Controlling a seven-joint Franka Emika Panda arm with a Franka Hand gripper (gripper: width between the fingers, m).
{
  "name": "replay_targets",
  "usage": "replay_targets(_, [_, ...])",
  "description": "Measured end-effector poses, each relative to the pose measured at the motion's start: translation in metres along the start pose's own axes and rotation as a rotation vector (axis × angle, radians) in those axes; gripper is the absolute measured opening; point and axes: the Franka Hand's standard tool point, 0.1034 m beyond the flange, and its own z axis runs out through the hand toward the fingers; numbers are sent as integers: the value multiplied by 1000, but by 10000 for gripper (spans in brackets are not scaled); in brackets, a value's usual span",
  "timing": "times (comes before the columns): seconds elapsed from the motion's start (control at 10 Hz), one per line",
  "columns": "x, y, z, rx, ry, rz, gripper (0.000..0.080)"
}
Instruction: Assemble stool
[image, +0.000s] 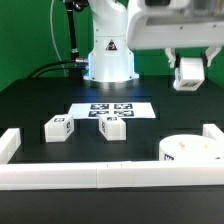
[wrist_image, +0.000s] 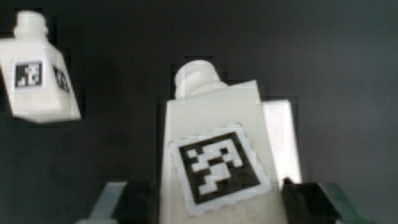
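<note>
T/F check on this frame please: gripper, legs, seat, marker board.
1. The gripper holds a leg. True.
2. Three legs lie loose. False: only two, the outer leg and the middle leg.
3. The seat sits at the exterior view's left. False: it is at the right, by the front rail.
4. No leg is fitted to the seat. True.
5. The marker board lies in front of the robot base. True.
</note>
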Motion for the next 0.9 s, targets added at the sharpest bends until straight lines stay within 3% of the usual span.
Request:
replay_targets(0.4, [15,-9,-6,33,311,-7,324])
replay_targets(0.7, [33,-31,-23,58,582,-50,324])
replay_targets(0.9, [33,-39,-19,75,719,-63,324])
